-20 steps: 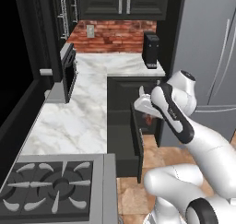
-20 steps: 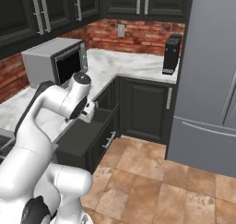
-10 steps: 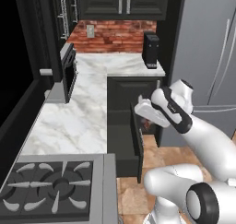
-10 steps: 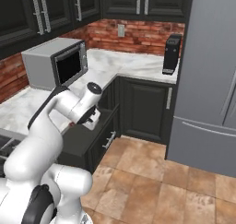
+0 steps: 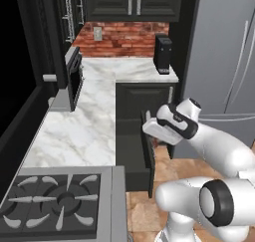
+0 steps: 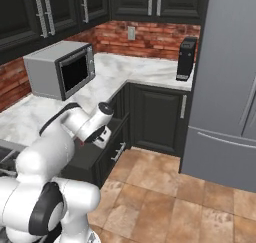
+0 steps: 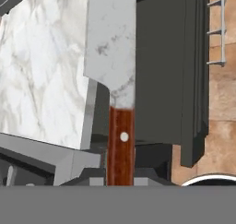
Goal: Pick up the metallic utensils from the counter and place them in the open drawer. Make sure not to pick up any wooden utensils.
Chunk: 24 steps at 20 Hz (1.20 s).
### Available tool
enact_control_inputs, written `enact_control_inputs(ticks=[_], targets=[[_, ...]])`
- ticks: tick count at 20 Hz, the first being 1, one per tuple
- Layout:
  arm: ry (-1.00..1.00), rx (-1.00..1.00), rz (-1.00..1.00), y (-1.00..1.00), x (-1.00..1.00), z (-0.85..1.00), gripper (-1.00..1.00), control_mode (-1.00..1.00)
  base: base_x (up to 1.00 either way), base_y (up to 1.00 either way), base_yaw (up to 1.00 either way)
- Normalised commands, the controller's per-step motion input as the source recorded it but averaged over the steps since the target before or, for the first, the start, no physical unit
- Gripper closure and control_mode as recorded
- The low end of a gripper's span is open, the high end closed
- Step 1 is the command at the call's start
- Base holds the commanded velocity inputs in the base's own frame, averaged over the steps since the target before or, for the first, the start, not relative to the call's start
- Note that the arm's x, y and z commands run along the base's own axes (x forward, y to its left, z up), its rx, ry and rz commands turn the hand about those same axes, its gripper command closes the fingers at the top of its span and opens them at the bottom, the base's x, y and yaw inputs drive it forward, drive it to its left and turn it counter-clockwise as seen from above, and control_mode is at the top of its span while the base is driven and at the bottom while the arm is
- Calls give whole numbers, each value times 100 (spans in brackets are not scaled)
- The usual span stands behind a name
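In the hand view, a knife with a silver-grey blade and a reddish-brown handle points away from the hand. My gripper is shut on that handle. Behind the blade lies the dark inside of the open drawer. In the base views the gripper hangs just over the open drawer, whose front sticks out from the black cabinets. The wooden utensils are out of view.
An L-shaped marble worktop runs along the left, with a microwave on it and a stove at its near end. A black appliance stands at the back. A tall grey fridge fills the right above the tiled floor.
The hand has sunk a little and moved closer over the open drawer, still holding the knife. The base has not moved.
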Motion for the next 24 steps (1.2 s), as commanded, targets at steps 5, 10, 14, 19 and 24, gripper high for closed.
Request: enact_control_inputs(ticks=[5,10,14,19,24], targets=[[4,1,2,0,36,-41,100,-100,0,0,0],[1,1,2,0,31,-27,100,-100,0,0,0],[0,0,1,0,31,-33,100,-100,0,0,0],[1,0,1,0,29,-40,100,-100,0,0,0],[1,0,0,0,29,-37,100,-100,0,0,0]])
